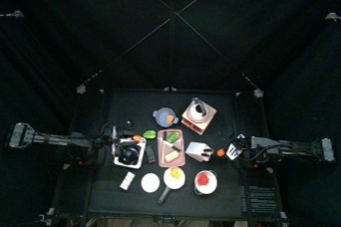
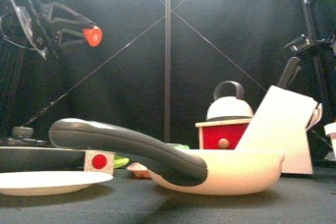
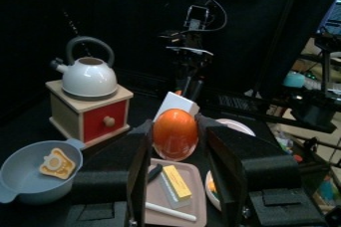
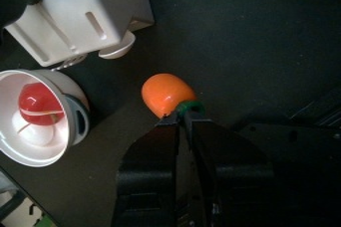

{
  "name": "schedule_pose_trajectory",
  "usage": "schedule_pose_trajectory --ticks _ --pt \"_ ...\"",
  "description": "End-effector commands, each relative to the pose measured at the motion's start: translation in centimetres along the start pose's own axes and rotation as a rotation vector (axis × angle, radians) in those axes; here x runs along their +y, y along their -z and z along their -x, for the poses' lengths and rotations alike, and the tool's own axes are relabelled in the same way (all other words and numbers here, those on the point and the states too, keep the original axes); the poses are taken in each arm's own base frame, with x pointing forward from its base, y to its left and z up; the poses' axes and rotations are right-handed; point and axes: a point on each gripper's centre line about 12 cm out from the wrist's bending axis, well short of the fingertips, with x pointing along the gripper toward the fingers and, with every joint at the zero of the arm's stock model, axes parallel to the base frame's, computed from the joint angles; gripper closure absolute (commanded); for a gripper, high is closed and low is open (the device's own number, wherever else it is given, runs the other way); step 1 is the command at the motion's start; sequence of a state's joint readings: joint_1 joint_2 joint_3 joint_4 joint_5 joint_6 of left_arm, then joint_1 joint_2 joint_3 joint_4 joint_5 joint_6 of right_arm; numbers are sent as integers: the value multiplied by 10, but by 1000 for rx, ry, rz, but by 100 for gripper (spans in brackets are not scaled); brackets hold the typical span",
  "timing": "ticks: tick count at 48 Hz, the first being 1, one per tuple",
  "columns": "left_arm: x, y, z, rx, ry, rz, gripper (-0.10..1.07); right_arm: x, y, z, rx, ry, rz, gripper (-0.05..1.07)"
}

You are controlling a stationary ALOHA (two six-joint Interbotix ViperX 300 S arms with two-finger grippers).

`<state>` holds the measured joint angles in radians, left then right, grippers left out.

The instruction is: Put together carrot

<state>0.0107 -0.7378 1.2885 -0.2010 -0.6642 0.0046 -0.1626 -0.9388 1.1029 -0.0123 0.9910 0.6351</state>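
The carrot is in two bright-orange chunks, one in each gripper. In the left wrist view my left gripper (image 3: 176,151) is shut on the rounded chunk (image 3: 174,131) and holds it high up, left of the pink board (image 3: 174,186). In the front view this chunk (image 2: 92,35) hangs high at the left. In the right wrist view my right gripper (image 4: 182,112) is shut on the green end of the other chunk (image 4: 166,93), above the black table. In the top view that chunk (image 1: 217,155) lies right of the board (image 1: 172,151). The two chunks are apart.
A white kettle (image 3: 90,75) stands on a red box (image 3: 94,116), with a blue bowl (image 3: 38,168) beside it. A white knife block (image 4: 80,12) and a white dish with red food (image 4: 34,112) lie near the right gripper. A pan (image 2: 197,169) fills the front.
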Motion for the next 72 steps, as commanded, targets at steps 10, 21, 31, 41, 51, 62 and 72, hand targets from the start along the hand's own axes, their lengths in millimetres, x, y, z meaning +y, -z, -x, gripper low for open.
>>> schedule_pose_trajectory --ticks 10,21,31,41,51,62,72 --pt "-6 -8 -4 -24 40 -44 34 5 -22 27 -120 -50 -56 57" --pt "-12 -8 -6 -23 81 -95 34 7 -47 50 -304 -138 -126 59" --pt "-12 -10 -11 -23 77 -90 34 10 -70 60 -498 -217 -151 61" --pt "-15 -19 -22 -41 81 -95 34 18 -91 69 -715 -361 -183 61" --pt "-23 -23 -39 -45 129 -177 33 25 -102 57 -815 -507 -276 61" --pt "-25 -36 -48 -140 117 -138 33 48 -103 52 -876 -636 -222 61" --pt "-26 -45 -52 -252 111 -104 33 71 -103 61 -967 -757 -120 61"
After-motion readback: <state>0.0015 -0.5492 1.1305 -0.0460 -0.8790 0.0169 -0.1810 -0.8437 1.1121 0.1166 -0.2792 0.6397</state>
